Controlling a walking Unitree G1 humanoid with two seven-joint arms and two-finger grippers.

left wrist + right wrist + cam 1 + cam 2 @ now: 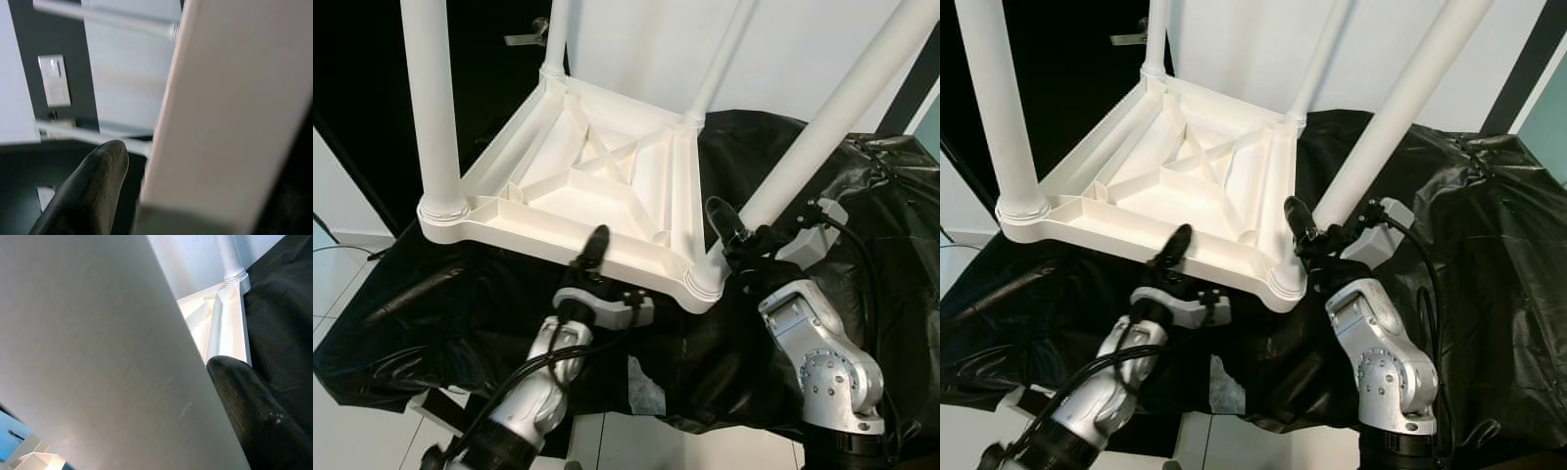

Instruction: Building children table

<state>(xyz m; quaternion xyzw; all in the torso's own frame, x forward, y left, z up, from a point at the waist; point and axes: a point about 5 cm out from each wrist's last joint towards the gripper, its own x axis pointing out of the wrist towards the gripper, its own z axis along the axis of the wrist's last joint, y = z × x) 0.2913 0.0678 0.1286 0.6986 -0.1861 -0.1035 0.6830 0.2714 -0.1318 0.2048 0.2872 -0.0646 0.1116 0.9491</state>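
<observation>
**Black sheeting under an upturned white table**

A crinkled, glossy black plastic sheet (431, 323) covers the supporting surface, draping over its near edge toward the pale tiled floor (342, 431). What lies beneath the sheet cannot be told. Directly on it rests the white plastic children's table (597, 181), upside down, its ribbed underside facing up and its round white legs rising out of the corners. A small white scrap (646, 387) shows at the sheet's near edge; whether it is paper or a tear is unclear.
</observation>
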